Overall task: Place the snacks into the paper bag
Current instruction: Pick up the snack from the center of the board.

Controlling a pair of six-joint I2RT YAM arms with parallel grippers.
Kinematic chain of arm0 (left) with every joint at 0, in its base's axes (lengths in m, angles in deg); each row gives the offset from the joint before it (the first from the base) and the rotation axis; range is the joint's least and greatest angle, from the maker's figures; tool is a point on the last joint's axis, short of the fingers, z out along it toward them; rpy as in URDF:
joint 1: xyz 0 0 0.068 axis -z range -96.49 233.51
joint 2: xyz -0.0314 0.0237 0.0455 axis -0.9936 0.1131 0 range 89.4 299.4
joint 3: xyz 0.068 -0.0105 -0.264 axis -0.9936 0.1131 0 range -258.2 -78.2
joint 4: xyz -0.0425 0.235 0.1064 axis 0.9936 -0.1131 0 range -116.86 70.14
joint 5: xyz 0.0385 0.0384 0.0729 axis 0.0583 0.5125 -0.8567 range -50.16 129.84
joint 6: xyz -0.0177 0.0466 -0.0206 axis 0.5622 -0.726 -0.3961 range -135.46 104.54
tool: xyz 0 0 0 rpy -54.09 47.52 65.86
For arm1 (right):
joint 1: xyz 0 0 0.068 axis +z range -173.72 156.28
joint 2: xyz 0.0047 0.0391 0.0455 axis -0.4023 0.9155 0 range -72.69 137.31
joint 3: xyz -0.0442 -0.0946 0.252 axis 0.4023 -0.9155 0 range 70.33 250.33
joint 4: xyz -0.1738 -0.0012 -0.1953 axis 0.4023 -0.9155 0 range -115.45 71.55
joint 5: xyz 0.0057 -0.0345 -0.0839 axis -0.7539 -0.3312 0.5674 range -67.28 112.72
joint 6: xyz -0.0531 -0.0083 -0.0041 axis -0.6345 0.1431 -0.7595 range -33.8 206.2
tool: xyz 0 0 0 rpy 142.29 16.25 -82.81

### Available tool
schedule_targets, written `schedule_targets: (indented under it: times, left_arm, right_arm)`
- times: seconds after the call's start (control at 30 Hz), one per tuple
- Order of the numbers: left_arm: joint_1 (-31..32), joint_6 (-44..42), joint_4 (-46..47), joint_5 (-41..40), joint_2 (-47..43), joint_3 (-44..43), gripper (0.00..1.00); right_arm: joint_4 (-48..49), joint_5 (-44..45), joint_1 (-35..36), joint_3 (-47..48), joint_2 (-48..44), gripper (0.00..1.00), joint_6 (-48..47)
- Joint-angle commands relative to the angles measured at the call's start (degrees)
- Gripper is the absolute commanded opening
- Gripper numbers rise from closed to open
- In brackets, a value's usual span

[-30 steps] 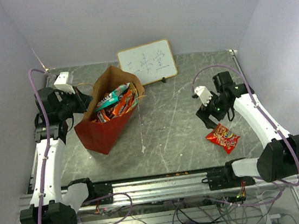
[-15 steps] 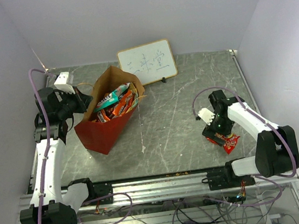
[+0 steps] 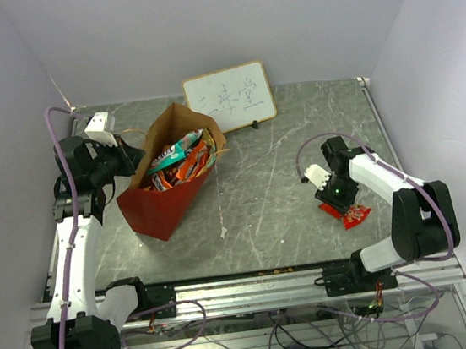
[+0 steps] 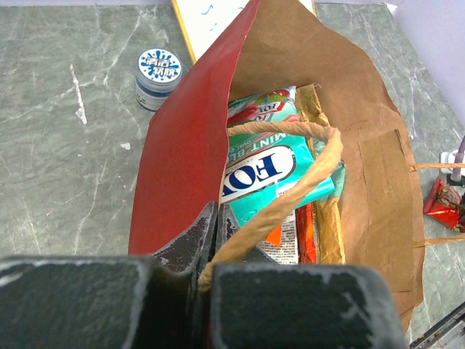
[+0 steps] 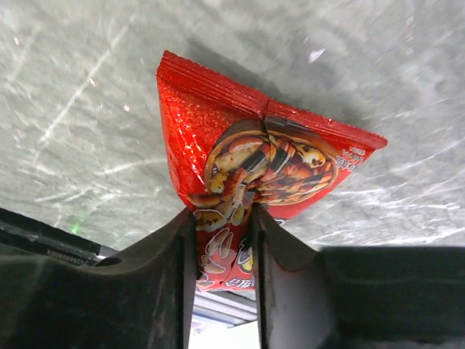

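The paper bag [image 3: 167, 206], red outside and brown inside, stands open at the left of the table with several snacks [image 3: 182, 159] in it. In the left wrist view a teal packet [image 4: 270, 169] lies on top under the twisted handle [image 4: 294, 193]. My left gripper [image 3: 132, 159] [image 4: 216, 219] is shut on the bag's rim [image 4: 190, 138] by that handle. At the right, my right gripper [image 3: 339, 198] [image 5: 224, 217] is shut on a small red snack packet [image 3: 356, 215] [image 5: 247, 142], which crumples between the fingers just over the table.
A whiteboard [image 3: 229, 97] with blue writing stands at the back behind the bag. A small round jar with a blue and white lid [image 4: 158, 75] sits on the table beside the bag. The table's near rail [image 3: 255, 287] runs close in front of the right gripper.
The right arm came down and toward the near edge onto the red packet, and its jaws closed on it. The left arm and the bag have not moved.
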Motion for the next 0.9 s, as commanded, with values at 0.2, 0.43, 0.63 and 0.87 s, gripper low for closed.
schedule_targets:
  times: [0.2, 0.43, 0.63, 0.87]
  left_arm:
    - [-0.52, -0.17, 2.71, 2.94, -0.94, 0.17, 0.07]
    - [-0.53, 0.4, 3.44, 3.29, -0.14, 0.12, 0.07]
    - [-0.46, 0.37, 3.38, 3.22, 0.2, 0.31, 0.07]
    - [-0.49, 0.77, 3.6, 3.25, 0.64, 0.04, 0.07]
  right_arm:
    - [1.49, -11.04, 0.24, 8.79, 6.46, 0.08, 0.81]
    - [-2.46, -17.25, 0.85, 16.71, 5.71, 0.07, 1.58]
    - [-6.08, -24.85, 1.64, 23.43, 4.99, 0.06, 1.68]
    - [-8.16, -32.35, 5.13, 36.98, 3.8, 0.06, 3.76]
